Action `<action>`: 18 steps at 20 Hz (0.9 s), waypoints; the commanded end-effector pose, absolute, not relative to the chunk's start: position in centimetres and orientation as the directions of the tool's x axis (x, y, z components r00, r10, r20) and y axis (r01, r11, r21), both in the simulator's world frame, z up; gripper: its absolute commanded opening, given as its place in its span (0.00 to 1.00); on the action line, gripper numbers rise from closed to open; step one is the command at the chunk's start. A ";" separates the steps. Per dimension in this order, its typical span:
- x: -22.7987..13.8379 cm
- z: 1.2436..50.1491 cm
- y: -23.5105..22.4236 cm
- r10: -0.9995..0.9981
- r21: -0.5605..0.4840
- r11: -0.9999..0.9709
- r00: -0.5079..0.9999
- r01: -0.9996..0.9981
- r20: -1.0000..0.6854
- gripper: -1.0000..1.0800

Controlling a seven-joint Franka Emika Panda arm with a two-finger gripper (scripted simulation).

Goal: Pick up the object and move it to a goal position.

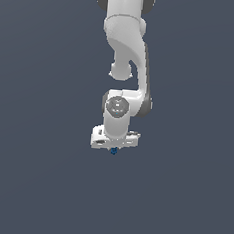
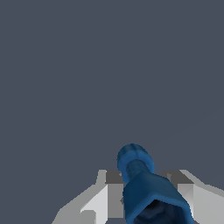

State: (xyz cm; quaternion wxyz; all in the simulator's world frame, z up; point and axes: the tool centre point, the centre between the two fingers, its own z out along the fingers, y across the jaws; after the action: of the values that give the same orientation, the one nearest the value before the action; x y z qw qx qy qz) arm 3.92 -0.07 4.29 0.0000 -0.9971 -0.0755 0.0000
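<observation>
Pincer (image 2: 144,199) grasping the tiny blue object (image 2: 146,188).
Likely light, rigid, knobbly; hold the wide body, not the narrow neck.

exterior: distant, facing arm (image 1: 124,64) | wrist: close behind fingers (image 2: 103,199) | shared: object (image 2: 144,183)

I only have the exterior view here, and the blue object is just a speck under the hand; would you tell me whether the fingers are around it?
Observer: In the wrist view, the blue object sits between the two fingers of the gripper.
Operator: Thank you. What shape is it?
Observer: It has a rounded ribbed knob at the far end, a narrow neck, and a wider blocky body nearer the camera.
Operator: Is anything else nearby?
Observer: Beyond the knob, the wrist view shows only a plain grey surface.
</observation>
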 end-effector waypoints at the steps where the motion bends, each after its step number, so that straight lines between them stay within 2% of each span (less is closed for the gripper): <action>1: 3.9 4.3 -0.1 0.151 0.000 -0.989 0.989 0.151 0.000 0.00; 10: 3.8 6.2 0.3 0.151 0.000 -0.989 0.989 0.151 0.000 0.00; 18: 3.3 12.1 1.7 0.151 0.000 -0.989 0.989 0.151 0.000 0.00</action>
State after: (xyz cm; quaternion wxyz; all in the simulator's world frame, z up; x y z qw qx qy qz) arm 3.38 1.35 10.68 -0.0001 -0.9971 -0.0754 0.0007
